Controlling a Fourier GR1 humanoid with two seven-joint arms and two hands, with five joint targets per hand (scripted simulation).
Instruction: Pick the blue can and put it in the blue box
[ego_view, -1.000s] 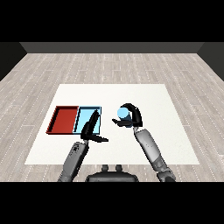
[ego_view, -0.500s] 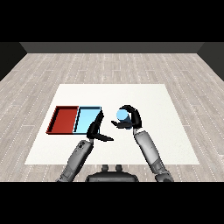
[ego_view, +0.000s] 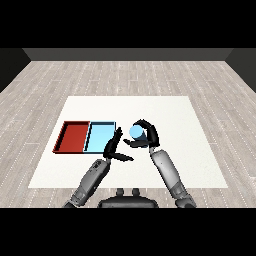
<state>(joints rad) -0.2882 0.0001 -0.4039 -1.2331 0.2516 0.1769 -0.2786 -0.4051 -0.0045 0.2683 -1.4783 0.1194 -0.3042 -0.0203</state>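
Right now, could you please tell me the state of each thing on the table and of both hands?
blue can: held in the right hand, right of the trays
right hand: curled round the can
left hand: open, holding nothing
light blue tray: nothing inside
red tray: nothing inside

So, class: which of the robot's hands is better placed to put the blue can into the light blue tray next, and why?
The right hand: its fingers already curl round the blue can, just right of the light blue tray. The left hand is open and holds nothing.
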